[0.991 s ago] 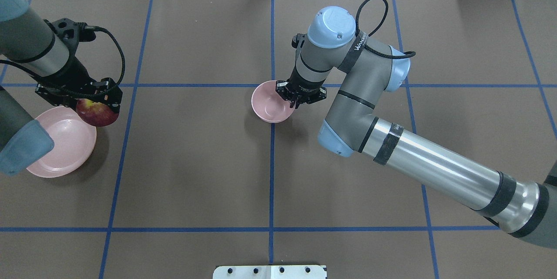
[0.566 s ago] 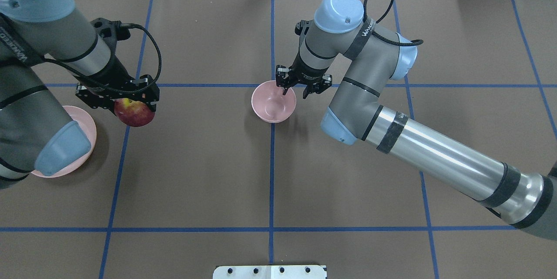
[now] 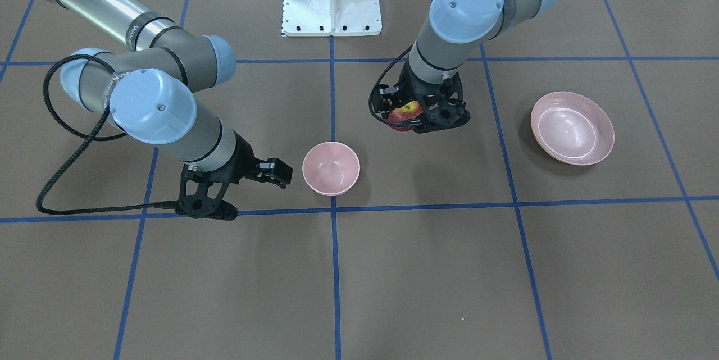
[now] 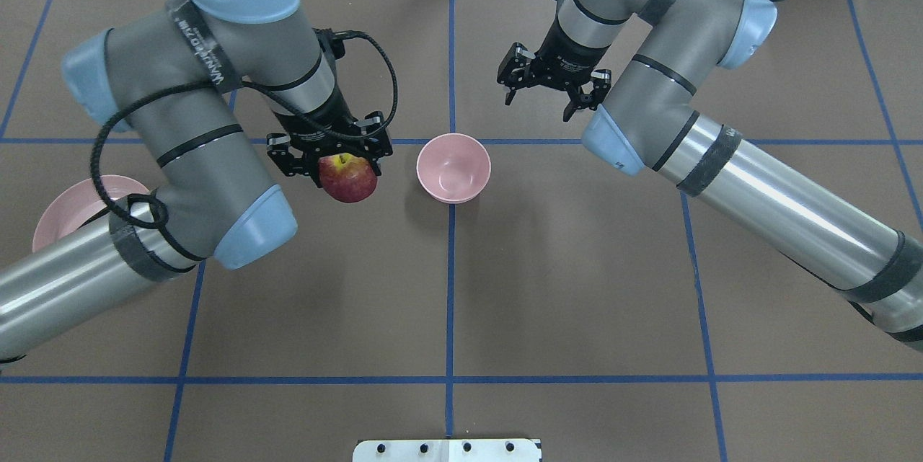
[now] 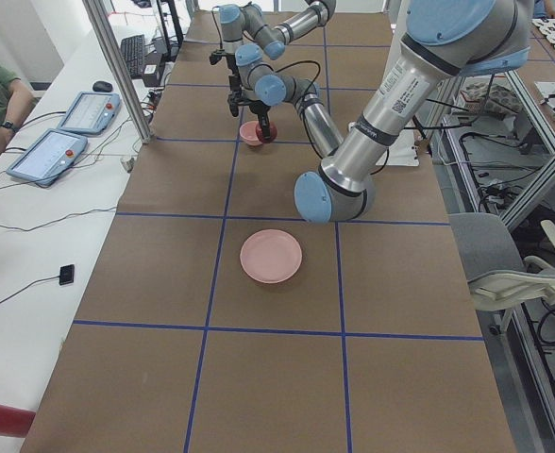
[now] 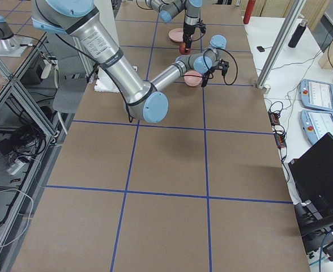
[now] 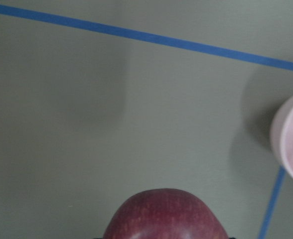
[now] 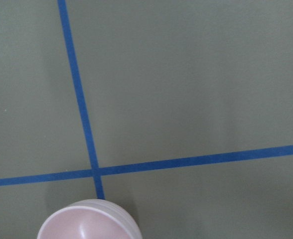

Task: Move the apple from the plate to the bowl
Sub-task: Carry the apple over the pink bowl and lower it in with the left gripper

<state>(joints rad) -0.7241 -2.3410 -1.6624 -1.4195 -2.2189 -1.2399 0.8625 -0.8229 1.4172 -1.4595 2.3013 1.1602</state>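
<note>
Apple: the apple [image 4: 348,177] hangs clear of the table [image 4: 577,289], gripped just beside the bowl [image 4: 453,167] on the side facing the plate [image 3: 572,128]. It is not yet above the bowl's rim, and its yellow-green stem patch faces up.
Left gripper: the left gripper [image 4: 335,165] is clamped around the apple, with a finger on either side of it.
Right gripper: the right gripper [image 4: 539,103] has its fingers spread wide with nothing between them. It hangs near the bowl on the side away from the apple, a little toward the far edge of the table, and does not touch the bowl.
Bowl: upright and empty, sitting where two blue tape lines [image 4: 451,289] cross.
Plate: bare, and well apart from the bowl, beyond the apple.
Done so far: judging by the empty plate, the apple has been picked up and most of the trip to the bowl is covered.
Left to do: a short move sideways until the apple is over the bowl, then lowering and letting go. The apple is clearly narrower than the bowl, so it probably need not be perfectly centred before release.
</note>
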